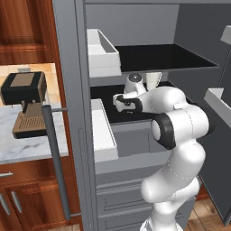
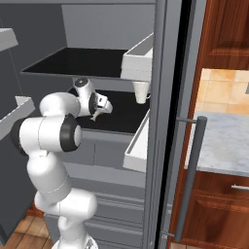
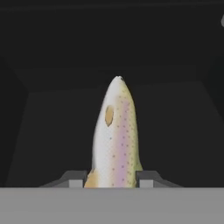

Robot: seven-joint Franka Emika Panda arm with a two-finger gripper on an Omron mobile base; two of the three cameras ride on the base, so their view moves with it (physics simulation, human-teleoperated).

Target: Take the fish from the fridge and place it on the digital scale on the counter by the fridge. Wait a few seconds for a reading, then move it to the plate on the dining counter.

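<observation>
The fish (image 3: 116,140), pale with a pink stripe and dark speckles, lies on the dark fridge shelf (image 1: 149,113) and points away from the hand. My gripper (image 3: 111,180) straddles its near end. Both fingertips (image 3: 77,179) press against the fish's sides, so the jaws are shut on it. From the base views the hand (image 1: 125,102) reaches into the open fridge (image 1: 72,67) at the middle shelf, fingers angled down at the shelf (image 2: 116,119). The digital scale, the plate and the dining counter are out of view.
A white cup (image 2: 141,91) stands on the same shelf behind the hand. White bins (image 1: 103,53) sit at the shelf ends, with the upper shelf close above. A coffee machine (image 1: 25,103) stands on the marble counter (image 1: 27,146). The fridge's bar handle (image 2: 189,180) sticks out.
</observation>
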